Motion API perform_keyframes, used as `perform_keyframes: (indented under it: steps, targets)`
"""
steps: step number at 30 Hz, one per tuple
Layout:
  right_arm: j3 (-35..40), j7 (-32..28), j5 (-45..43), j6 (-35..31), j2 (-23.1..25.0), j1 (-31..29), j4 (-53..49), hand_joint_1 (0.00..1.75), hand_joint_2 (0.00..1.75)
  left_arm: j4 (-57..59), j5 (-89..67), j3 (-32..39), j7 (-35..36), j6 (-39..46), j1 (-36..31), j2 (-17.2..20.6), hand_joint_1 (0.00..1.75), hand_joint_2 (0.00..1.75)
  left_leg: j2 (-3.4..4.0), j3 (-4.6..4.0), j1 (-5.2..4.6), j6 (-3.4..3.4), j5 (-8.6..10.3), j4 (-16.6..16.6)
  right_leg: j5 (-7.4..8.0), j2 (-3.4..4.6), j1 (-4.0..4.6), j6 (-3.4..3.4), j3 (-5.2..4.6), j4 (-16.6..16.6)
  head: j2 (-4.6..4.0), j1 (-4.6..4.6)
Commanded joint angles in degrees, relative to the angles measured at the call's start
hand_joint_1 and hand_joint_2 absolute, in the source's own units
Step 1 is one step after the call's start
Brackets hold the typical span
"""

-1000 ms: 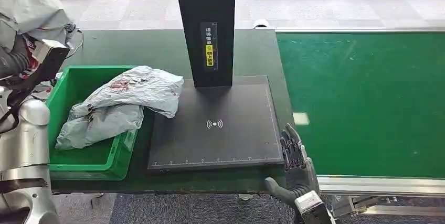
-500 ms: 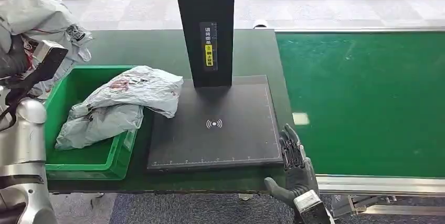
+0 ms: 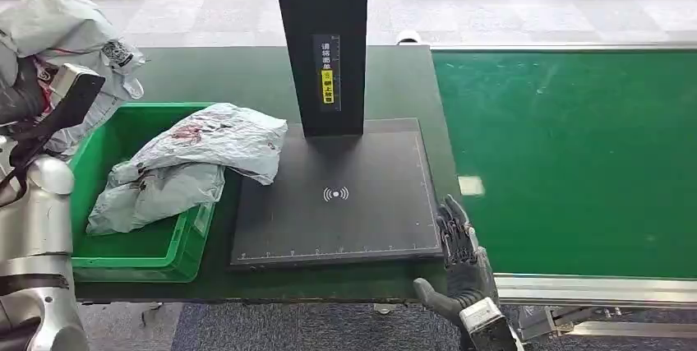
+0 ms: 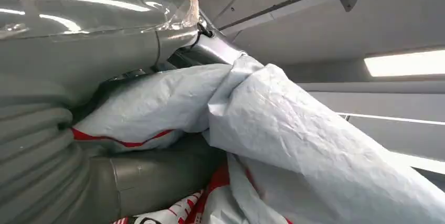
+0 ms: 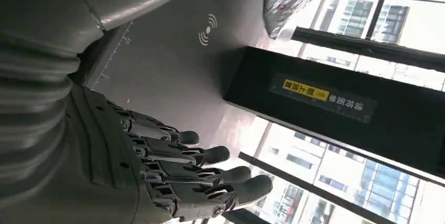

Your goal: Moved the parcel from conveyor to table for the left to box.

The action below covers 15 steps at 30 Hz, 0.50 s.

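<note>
the left hand (image 4: 63, 129) is gripping a grey parcel (image 3: 70, 34) up at ten o'clock above the green box (image 3: 131, 244), the boxing step, calling next for lowering and letting go, while the right hand (image 3: 464, 265) is idling empty, fingers apart, at five o'clock

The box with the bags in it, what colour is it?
The box is bright green, seen best in the head view, with two grey bags lying in it.
</note>
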Motion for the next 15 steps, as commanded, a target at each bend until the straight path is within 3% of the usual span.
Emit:
perform_keyframes:
  steps: [1, 15]
  targets:
    - [1.16, 0.13, -0.16, -0.10, -0.27, -1.64, 3.28, 0.00, 1.75, 2.86, -0.01, 1.72, 0.24, 0.12, -2.62, -1.13, 1.75, 1.75, -0.06, 0.08, -0.01, 0.08, 0.05, -0.09, 0.03, -0.05, -0.01, 0.03, 0.10, -0.09, 0.00, 0.00]
    - [1.16, 0.13, -0.21, -0.02, -0.27, -1.70, 3.49, 0.00, 1.75, 3.62, 0.28, 2.53, 0.36, 0.24, -1.90, -1.01, 1.75, 1.75, -0.04, 0.11, -0.01, 0.09, 0.05, -0.11, 0.04, -0.03, -0.01, 0.03, 0.13, -0.12, -0.02, 0.00]
